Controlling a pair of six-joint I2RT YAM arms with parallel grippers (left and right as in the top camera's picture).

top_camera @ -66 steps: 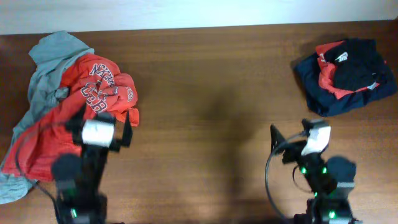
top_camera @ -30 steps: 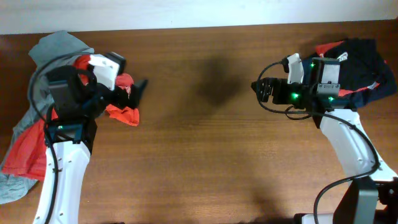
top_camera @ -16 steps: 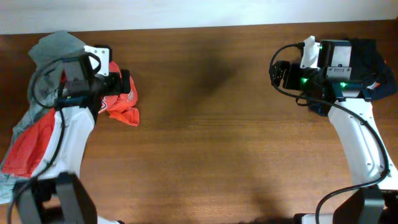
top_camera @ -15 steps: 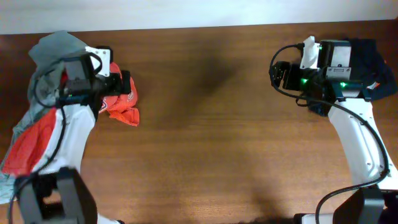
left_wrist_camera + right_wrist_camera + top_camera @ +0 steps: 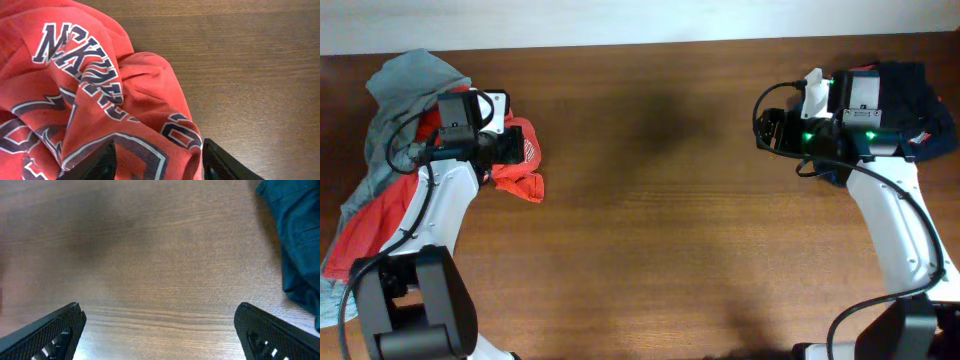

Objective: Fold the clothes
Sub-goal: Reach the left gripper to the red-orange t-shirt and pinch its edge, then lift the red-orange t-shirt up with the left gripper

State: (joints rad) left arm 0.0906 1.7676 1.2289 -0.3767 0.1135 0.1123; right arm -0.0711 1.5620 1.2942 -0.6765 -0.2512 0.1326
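A crumpled red shirt (image 5: 380,225) with dark and white lettering lies at the left of the table, on a grey garment (image 5: 405,85). My left gripper (image 5: 517,150) is at the shirt's right edge. In the left wrist view the shirt (image 5: 90,90) fills the left half, and the closing left gripper (image 5: 157,161) straddles a raised fold of it. My right gripper (image 5: 763,128) is open and empty above bare wood (image 5: 160,270), just left of a folded stack of black, red and navy clothes (image 5: 910,85). The stack's dark blue edge (image 5: 300,240) shows in the right wrist view.
The brown wooden table (image 5: 650,230) runs between the two arms. A pale wall strip (image 5: 640,20) borders its far edge. The grey garment hangs toward the table's left edge (image 5: 335,295).
Both arms reached from the table's front to the far side, the left to the red shirt, the right beside the folded stack. Over the last half second they barely moved.
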